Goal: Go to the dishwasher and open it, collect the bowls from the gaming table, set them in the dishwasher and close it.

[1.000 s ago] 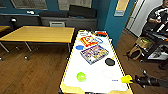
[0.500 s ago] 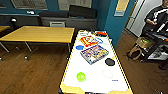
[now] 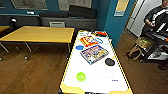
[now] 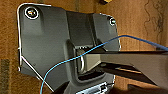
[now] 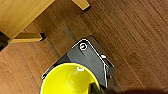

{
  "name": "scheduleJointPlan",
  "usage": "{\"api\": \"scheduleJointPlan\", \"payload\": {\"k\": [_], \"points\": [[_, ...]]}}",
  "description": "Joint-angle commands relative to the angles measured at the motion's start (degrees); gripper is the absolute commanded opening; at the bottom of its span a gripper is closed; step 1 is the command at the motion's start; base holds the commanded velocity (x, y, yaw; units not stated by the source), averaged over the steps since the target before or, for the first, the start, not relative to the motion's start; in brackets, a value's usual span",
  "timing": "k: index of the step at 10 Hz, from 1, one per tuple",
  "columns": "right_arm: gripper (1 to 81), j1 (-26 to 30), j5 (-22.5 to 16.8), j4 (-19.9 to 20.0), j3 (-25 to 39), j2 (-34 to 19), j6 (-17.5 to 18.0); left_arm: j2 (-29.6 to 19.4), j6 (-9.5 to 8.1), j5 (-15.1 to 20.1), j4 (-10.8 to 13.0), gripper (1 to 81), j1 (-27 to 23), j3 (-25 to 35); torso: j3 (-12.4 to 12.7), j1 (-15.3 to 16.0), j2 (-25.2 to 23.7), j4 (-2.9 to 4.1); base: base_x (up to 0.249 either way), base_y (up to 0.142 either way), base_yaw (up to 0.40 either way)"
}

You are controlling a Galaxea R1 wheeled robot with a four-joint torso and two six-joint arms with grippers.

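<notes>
On the left, a yellow wooden table (image 3: 40, 34) stands beside the gaming table (image 3: 96, 80) on a brown wood floor (image 3: 32, 72). The gaming table is the long white counter in the middle. One lime-green bowl (image 3: 81, 76) sits on the near end of this counter. Further back on the counter lie a small blue disc (image 3: 79, 47), a red game box (image 3: 88, 40) and a bigger purple game box (image 3: 94, 54). A dark grey flat round thing (image 3: 109, 61) lies just to the right of the purple box. Behind the counter is a dark blue wall (image 3: 110, 20). Far right of the counter, a person (image 3: 156, 18) stands by a dark cart (image 3: 155, 43). In the right wrist view a second bowl (image 5: 68, 79), yellow-green, shows big and close over the wood floor. I cannot tell how the jaws on either arm are set, or if the right ones pinch that bowl.
</notes>
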Motion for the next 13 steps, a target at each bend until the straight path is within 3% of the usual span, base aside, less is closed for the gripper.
{"api": "scheduleJointPlan", "payload": {"k": [1,4,6,9,11,13], "points": [[1.0,-10.4,8.8,-8.8,-12.8,13.1,-1.7,-20.0,-0.9,-1.8,0.0,81.1,-2.9,20.6,0.0,0.0,0.0,0.0,0.0,0.0,0.0],[1.0,-12.8,8.9,-11.9,-20.8,21.0,-1.7,-33.3,-2.65,-1.8,0.0,81.1,-8.5,35.9,0.0,0.0,0.0,0.0,0.0,0.0,0.0],[1.0,-13.2,8.8,-13.2,-25.2,26.1,-1.7,-39.6,-7.99,-1.8,0.2,81.1,-13.2,43.5,0.0,0.0,0.0,0.0,0.0,0.0,0.0],[1.0,-13.4,8.6,-15.4,-32.7,32.6,-1.8,-47.5,-9.5,-0.1,-0.3,81.1,-22.7,52.5,0.0,0.0,0.0,0.0,0.0,0.0,0.0],[1.0,-13.5,8.1,-15.5,-35.6,35.9,-1.8,-49.3,-13.2,4.5,-1.2,81.1,-30.0,55.5,0.0,0.0,0.0,0.0,0.0,0.0,0.0],[1.0,-13.2,6.7,-15.8,-38.9,39.5,-1.7,-48.3,-16.63,12.9,-2.6,81.1,-38.8,56.2,0.0,0.0,0.0,0.0,0.0,0.0,0.0]]}}
